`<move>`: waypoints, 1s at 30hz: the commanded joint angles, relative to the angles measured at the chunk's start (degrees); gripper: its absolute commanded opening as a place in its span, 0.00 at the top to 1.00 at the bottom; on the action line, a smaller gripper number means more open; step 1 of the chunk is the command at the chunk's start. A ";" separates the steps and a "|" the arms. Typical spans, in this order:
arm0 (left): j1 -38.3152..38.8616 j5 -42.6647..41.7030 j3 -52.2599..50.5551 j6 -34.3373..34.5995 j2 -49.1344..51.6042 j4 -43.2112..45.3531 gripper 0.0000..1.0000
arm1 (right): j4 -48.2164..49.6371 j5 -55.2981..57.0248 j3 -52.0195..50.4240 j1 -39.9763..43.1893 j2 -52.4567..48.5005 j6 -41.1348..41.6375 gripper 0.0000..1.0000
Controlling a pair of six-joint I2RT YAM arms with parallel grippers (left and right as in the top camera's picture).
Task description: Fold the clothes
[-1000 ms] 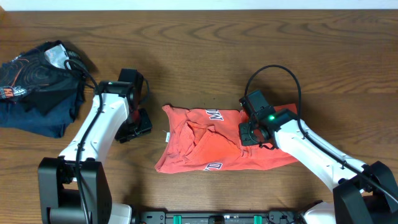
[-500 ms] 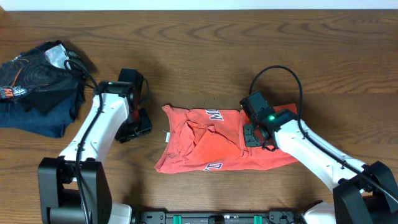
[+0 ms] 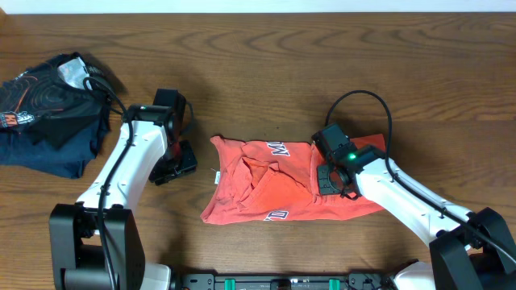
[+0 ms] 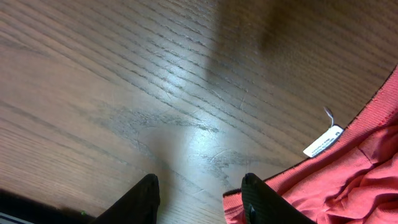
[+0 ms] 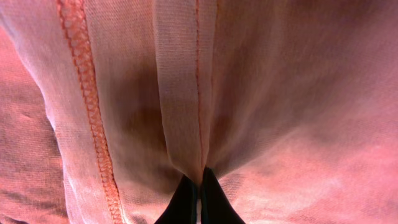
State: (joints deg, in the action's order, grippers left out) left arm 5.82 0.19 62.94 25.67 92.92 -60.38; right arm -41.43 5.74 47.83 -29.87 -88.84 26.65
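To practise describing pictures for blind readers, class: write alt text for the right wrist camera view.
The right hand is pinched shut on a raised fold of coral-red T-shirt cloth, which fills the whole view. A stitched seam runs top to bottom down the left side.

Wooden table (image 3: 258, 64): coral T-shirt (image 3: 266, 192) centre, dark clothes pile (image 3: 48, 113) far left.
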 commanded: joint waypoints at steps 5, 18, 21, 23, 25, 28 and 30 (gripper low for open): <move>-0.13 0.28 0.83 -0.13 -0.55 -0.20 0.55 | -7.89 -3.45 0.33 -0.55 2.78 0.22 0.99; -0.13 0.28 0.83 -0.11 -0.55 0.48 0.55 | -12.87 -11.45 0.33 -2.27 3.39 -5.99 0.99; -0.13 0.31 0.83 -0.11 -0.55 0.44 0.55 | -8.57 -12.04 0.33 -3.48 3.39 -6.56 0.99; -0.13 0.28 0.83 -0.11 -0.55 0.37 0.55 | -6.10 -12.00 0.33 -4.24 3.39 -6.56 0.99; -0.13 0.28 0.81 -0.11 -0.55 0.37 0.55 | -4.07 -11.98 0.33 -4.68 3.39 -6.56 0.97; -0.13 0.28 0.81 -0.11 -0.55 0.22 0.55 | -2.51 -11.91 0.31 -4.70 3.39 -6.56 0.96; -0.13 0.28 0.76 -0.11 -0.55 0.20 0.55 | -2.38 -11.39 0.31 -4.70 3.37 -6.56 0.94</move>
State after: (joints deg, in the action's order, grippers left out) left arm 5.82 0.21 62.94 25.67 92.92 -59.86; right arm -44.18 -4.89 47.83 -34.00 -86.39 21.19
